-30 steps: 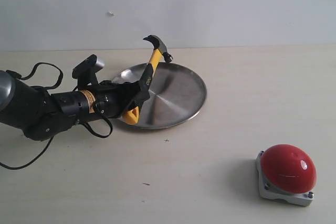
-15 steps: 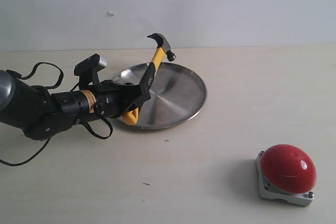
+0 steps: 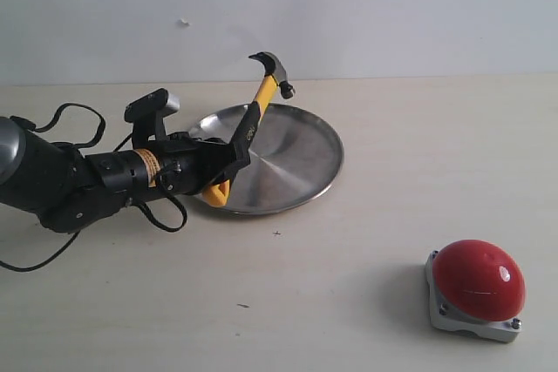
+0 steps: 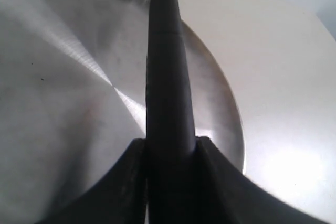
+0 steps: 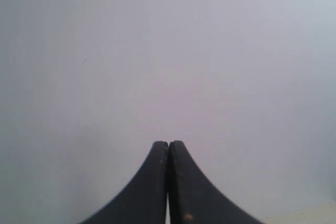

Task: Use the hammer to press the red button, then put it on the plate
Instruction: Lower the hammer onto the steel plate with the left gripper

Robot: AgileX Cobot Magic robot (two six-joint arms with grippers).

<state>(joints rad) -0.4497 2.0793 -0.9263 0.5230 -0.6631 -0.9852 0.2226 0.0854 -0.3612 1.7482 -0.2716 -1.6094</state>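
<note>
Hammer (image 3: 263, 98) was gripped in the left fingers (image 3: 222, 158) over the plate (image 3: 301, 158), right fingers (image 5: 152, 182) shut empty; releasing it onto the plate was judged next.

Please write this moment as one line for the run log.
left gripper: shut on hammer | hammer: tilted, head up, over plate | red button: apart from hammer | right gripper: shut, empty

Bench and backdrop, non-task items only.
Pale beige bench (image 3: 366, 215) meets a plain whitish wall (image 3: 392, 15) along a straight edge; one small mark (image 3: 183, 22) on the wall, two tiny dark specks (image 3: 277, 233) on the bench.
</note>
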